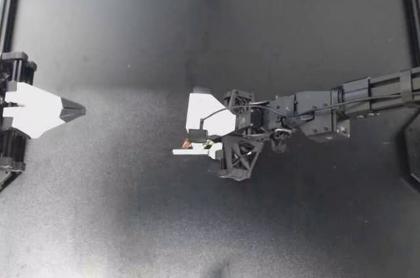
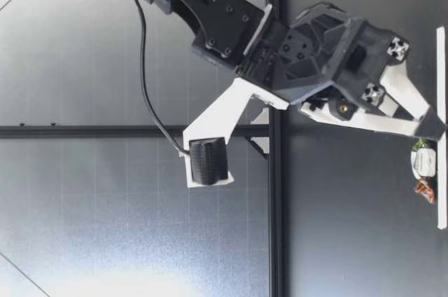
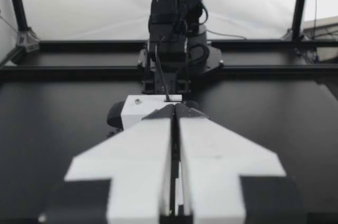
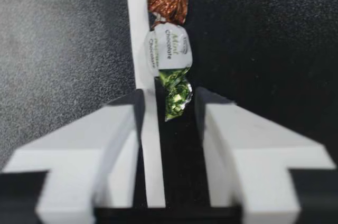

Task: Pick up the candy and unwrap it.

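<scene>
Top view: my open right gripper straddles only the green twist of the white foil-wrapped candy; closing may slip off. My left gripper is closed.

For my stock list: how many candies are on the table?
1. The candy lies on the table, its green end between the open fingers of my right gripper. None seems hidden.

Black table (matte, speckled) — a white strip lies on it.

The candy wears glossy, crinkled foil; the table is matt, finely grained black.
</scene>
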`<state>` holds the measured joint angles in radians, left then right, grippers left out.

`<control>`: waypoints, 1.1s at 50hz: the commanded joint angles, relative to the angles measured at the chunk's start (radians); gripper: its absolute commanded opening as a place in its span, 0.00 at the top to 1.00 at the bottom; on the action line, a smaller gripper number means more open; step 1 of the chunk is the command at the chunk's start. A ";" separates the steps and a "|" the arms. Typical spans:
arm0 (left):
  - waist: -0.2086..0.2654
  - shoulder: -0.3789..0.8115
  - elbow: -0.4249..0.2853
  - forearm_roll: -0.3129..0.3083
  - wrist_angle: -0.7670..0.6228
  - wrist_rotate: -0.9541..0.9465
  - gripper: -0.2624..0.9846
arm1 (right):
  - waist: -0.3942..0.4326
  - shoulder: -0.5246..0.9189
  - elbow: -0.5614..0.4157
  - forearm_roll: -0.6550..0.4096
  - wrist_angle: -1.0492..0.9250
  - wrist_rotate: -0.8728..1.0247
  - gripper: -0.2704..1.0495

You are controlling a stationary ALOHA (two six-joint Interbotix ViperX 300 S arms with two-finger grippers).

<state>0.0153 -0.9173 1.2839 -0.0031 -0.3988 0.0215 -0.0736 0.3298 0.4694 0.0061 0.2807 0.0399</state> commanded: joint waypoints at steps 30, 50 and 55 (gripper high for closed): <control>0.003 0.123 -0.023 -0.002 -0.005 -0.003 0.88 | 0.011 -0.149 -0.023 0.000 0.163 0.029 0.92; 0.003 0.328 -0.140 0.000 -0.051 0.003 0.58 | 0.044 -0.396 -0.006 0.000 0.230 0.018 0.92; -0.005 0.376 -0.153 0.025 -0.097 0.006 0.48 | 0.052 -0.431 -0.002 -0.002 0.230 0.006 0.92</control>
<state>0.0169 -0.5691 1.1643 0.0015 -0.4525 0.0245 -0.0337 -0.0460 0.4771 0.0061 0.5123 0.0506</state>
